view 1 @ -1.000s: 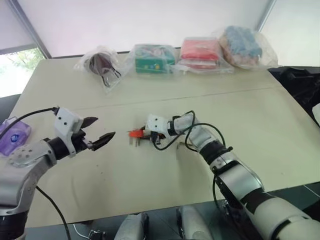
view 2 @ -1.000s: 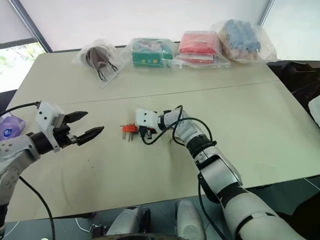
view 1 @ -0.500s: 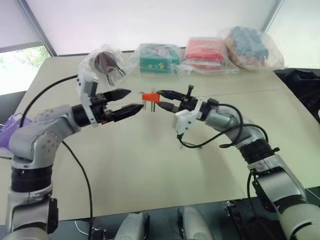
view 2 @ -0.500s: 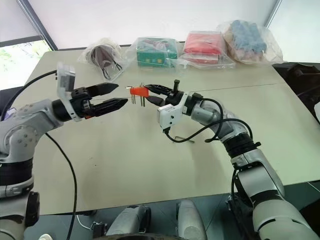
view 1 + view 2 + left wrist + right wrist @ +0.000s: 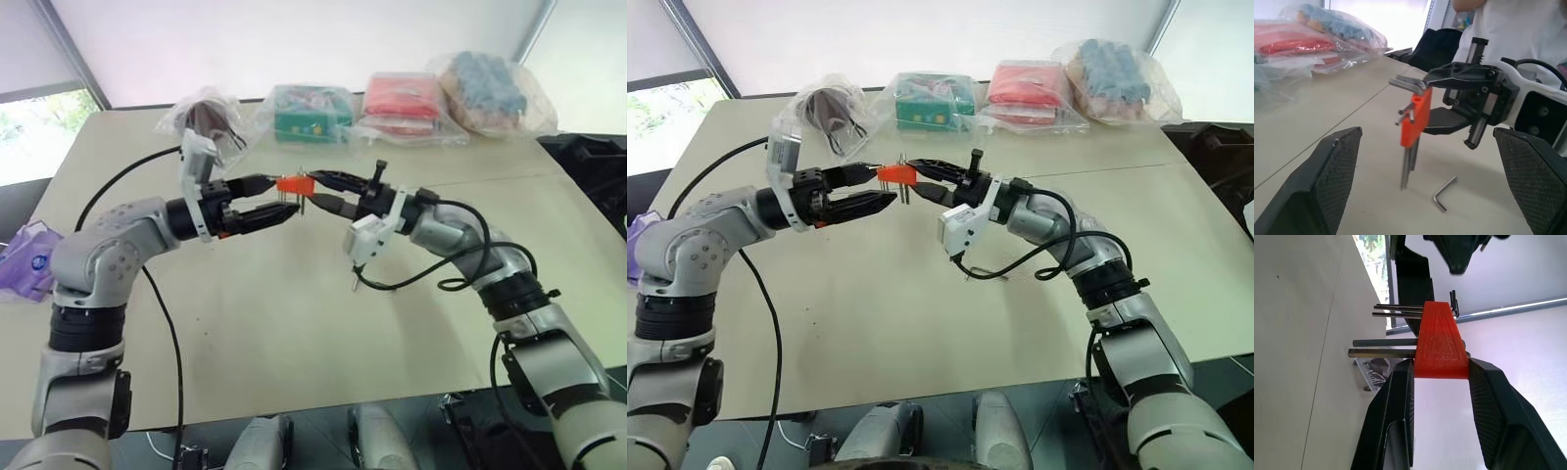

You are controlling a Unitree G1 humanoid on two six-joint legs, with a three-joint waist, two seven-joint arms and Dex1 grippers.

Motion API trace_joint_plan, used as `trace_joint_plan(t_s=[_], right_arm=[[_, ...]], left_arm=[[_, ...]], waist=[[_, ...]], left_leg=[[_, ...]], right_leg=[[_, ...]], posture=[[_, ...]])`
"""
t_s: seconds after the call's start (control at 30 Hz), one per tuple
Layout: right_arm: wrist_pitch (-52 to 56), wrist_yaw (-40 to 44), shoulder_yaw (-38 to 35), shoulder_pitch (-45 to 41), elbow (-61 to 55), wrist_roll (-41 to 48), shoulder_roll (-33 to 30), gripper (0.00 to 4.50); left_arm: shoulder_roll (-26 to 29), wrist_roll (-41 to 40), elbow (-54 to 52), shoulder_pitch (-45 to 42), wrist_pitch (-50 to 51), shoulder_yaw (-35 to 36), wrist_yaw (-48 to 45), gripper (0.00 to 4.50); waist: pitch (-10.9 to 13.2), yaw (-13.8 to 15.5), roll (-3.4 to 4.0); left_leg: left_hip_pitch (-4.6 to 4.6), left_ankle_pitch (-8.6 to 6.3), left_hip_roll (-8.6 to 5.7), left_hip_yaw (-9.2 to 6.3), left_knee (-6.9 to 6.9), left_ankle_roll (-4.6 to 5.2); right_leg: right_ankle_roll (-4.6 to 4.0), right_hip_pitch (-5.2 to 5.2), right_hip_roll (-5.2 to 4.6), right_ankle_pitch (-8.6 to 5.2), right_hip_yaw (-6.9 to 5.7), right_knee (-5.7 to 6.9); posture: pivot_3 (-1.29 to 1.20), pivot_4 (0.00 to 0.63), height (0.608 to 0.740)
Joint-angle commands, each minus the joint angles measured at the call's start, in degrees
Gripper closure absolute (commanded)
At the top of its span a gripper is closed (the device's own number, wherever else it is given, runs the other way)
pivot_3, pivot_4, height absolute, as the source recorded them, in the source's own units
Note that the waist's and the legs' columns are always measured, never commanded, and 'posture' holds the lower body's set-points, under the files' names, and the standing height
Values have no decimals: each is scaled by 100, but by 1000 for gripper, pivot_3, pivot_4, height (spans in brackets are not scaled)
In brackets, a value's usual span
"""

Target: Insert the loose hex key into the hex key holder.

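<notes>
Head views: the right gripper [image 5: 917, 182] is clamped on the small orange-red plastic hex key holder [image 5: 893, 174], held above the beige table [image 5: 872, 304] near twelve o'clock of centre. The left gripper [image 5: 878, 186] has its black fingers spread wide, either side of the holder, at its nine o'clock.

Left wrist view: the holder hangs with its keys pointing down; the loose thin dark grey L-shaped hex key [image 5: 1443, 194] lies flat on the table at the holder's five o'clock.

Right wrist view: both fingers [image 5: 1402, 401] press the holder's flat sides.
</notes>
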Motion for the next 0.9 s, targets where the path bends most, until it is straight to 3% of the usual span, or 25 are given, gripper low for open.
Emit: trace_joint_plan(t_s=[0.03, 0.8, 0.9], right_arm=[[-51, 74, -82, 15, -333, 174, -53, 3496], [196, 247, -147, 82, -649, 260, -10, 3496], [219, 267, -149, 86, -672, 275, -9, 3496]], left_arm=[[-72, -28, -45, -208, -130, 138, 20, 0], [-280, 144, 44, -230, -134, -47, -57, 0], [-301, 167, 70, -248, -138, -43, -50, 769]], waist=[[0, 2, 0], [0, -2, 0], [0, -1, 0]], left_leg=[[0, 0, 0, 0, 1, 0], [0, 0, 0, 0, 1, 0], [0, 0, 0, 0, 1, 0]], right_leg=[[0, 0, 0, 0, 0, 0], [0, 0, 0, 0, 0, 0], [0, 0, 0, 0, 0, 0]], posture=[[0, 150, 740], [0, 150, 740], [0, 150, 740]])
